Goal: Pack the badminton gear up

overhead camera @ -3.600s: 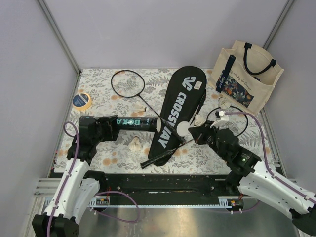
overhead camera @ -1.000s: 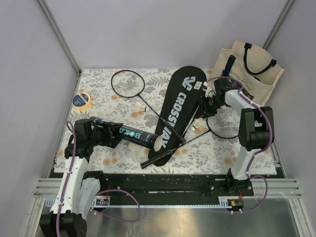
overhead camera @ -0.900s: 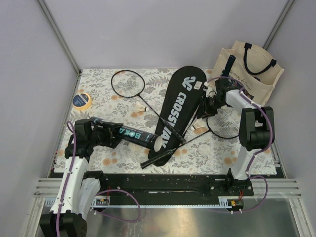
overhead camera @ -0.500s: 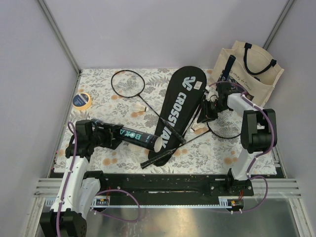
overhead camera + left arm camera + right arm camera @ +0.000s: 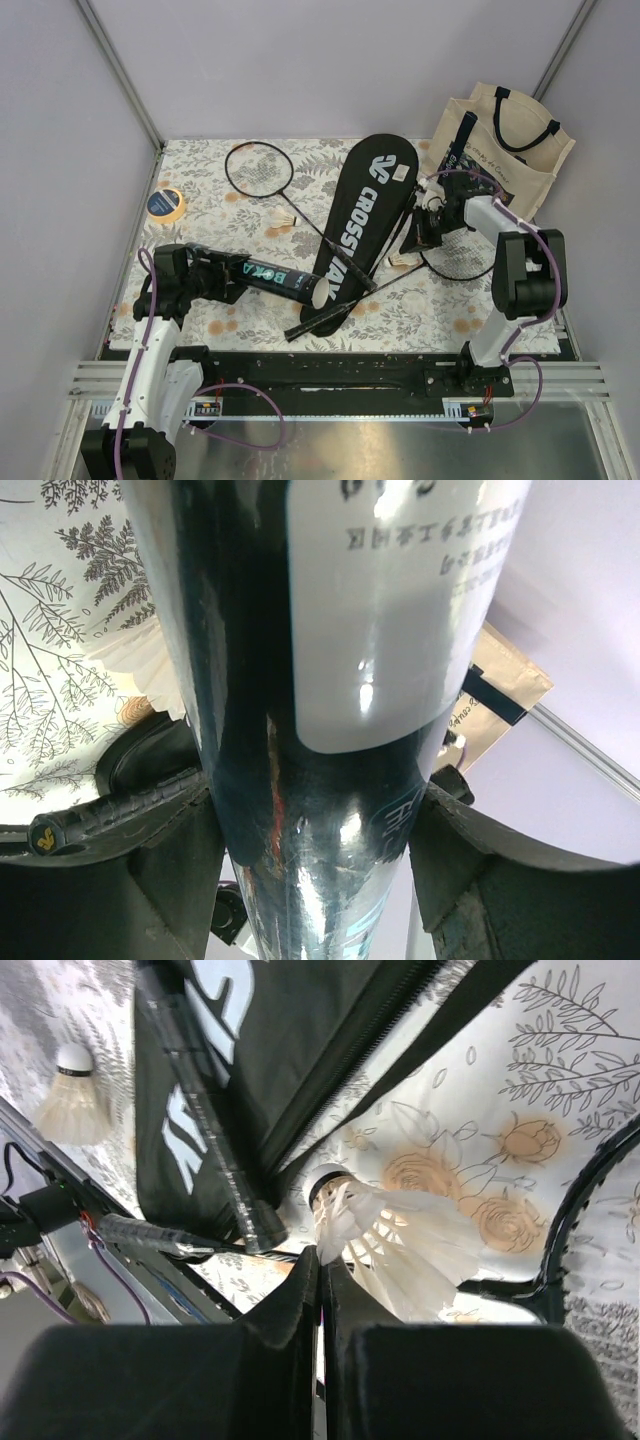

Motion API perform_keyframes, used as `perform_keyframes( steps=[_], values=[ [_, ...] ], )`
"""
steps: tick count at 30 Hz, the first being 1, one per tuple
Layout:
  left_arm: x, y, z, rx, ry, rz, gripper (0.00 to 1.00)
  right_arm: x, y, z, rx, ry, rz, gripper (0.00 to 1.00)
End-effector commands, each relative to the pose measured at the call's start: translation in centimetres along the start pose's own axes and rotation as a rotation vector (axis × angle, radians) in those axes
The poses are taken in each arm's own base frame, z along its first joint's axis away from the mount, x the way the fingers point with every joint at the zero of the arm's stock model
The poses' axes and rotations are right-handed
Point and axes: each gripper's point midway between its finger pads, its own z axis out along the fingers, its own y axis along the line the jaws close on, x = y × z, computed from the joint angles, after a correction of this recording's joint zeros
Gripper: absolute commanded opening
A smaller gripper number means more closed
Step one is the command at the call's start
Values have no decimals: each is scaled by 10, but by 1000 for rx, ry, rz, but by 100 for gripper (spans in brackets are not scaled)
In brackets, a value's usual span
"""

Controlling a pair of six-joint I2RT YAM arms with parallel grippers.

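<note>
My left gripper point(image 5: 212, 272) is shut on the black tube with teal lettering point(image 5: 265, 273), holding it slanted with its white end point(image 5: 320, 291) by the bag. The tube point(image 5: 330, 680) fills the left wrist view between the fingers point(image 5: 170, 870). My right gripper point(image 5: 322, 1260) is shut on a feather of a white shuttlecock point(image 5: 400, 1240), which sits beside the bag's right edge point(image 5: 402, 261). The black CROSSWAY bag point(image 5: 360, 215) lies in the middle. One racket point(image 5: 258, 167) crosses it. The second racket's head point(image 5: 462, 250) lies under my right arm. Another shuttlecock point(image 5: 286, 220) lies left of the bag.
A cream tote bag point(image 5: 505, 150) stands at the back right. A yellow-rimmed tape roll point(image 5: 165, 203) lies at the far left. A shuttlecock's feathers point(image 5: 140, 665) show behind the tube in the left wrist view. Grey walls enclose the floral mat.
My right gripper has moved down to the shuttlecock, which has shifted slightly. The left arm still holds the tube, now slanted toward the bag.
</note>
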Motion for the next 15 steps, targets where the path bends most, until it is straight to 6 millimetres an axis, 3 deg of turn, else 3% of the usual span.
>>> perform_keyframes(
  steps=[1, 9, 15],
  values=[
    [6, -25, -9, 82, 24, 1, 27, -17, 44, -40, -78, -164, -62, 0],
    [1, -38, -11, 93, -8, -135, 27, -18, 92, -86, -120, -463, -115, 0],
    [-6, -40, -10, 63, -43, -216, 27, 10, 174, -110, -220, -736, -311, 0]
  ],
)
